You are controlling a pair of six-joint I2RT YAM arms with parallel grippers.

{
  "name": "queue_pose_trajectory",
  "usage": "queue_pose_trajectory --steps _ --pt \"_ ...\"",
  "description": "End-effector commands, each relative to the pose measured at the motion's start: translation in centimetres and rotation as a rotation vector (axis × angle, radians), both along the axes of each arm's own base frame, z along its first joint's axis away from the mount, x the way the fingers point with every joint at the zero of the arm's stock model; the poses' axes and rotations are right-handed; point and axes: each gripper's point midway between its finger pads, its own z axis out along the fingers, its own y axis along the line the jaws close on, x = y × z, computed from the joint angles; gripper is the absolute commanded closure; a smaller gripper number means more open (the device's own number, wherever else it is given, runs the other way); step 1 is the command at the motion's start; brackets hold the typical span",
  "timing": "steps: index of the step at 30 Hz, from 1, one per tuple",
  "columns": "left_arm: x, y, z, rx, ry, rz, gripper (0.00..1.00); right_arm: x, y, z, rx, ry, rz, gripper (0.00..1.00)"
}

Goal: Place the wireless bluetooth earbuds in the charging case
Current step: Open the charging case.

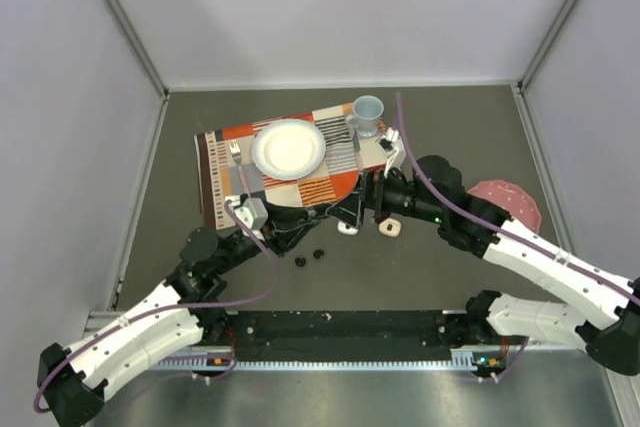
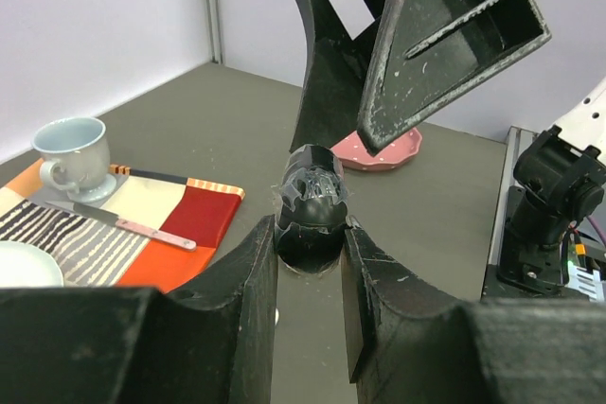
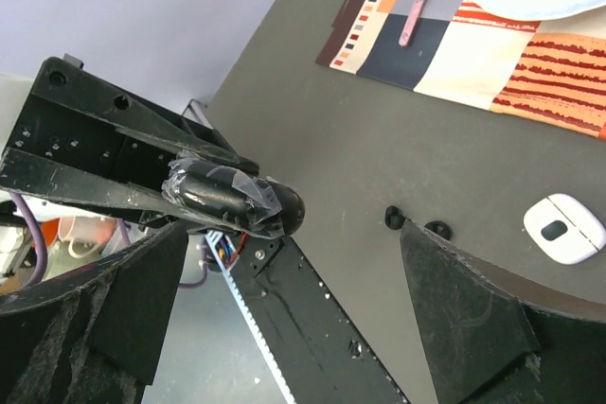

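Between the left jaws, the black charging case [image 2: 308, 201] points lengthwise outward.

L arm stretched fwd, L end effector [image 2: 308, 238] pinched tight on black case [image 2: 308, 198]. R arm bent inward, wrist angled down, R end effector [image 3: 294, 234] jaws spread wide, just above L's fingertips.

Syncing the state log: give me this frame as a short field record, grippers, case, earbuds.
left gripper: shut on small black charging case wrapped in clear tape
right gripper: open, near the case, holding nothing
earbuds: two small black round earbuds loose on dark grey table
other: white oval object with dark slot, on table near them
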Motion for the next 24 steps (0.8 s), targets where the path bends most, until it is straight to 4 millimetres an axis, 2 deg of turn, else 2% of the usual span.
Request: queue_pose_trajectory --steps 1,12,17,24 --pt "-0.3 0.1 2.9 -0.057 -0.059 -0.011 1.00 -0.2 0.9 2.3 0.025 -0.052 0.028 0.06" --pt "-0.7 0.0 3.8 -0.084 -0.078 -0.029 1.00 0.7 1.1 1.5 -0.012 -0.039 -0.014 0.07" --pt "-2.3 -0.4 4.6 -0.099 -0.113 -0.115 1.00 1.2 1.1 1.2 -0.023 -0.029 -0.039 0.07" --pt "-4.0 -0.3 5.1 -0.103 -0.149 -0.189 1.00 1.6 1.4 2.1 -0.002 -0.034 -0.053 0.06"
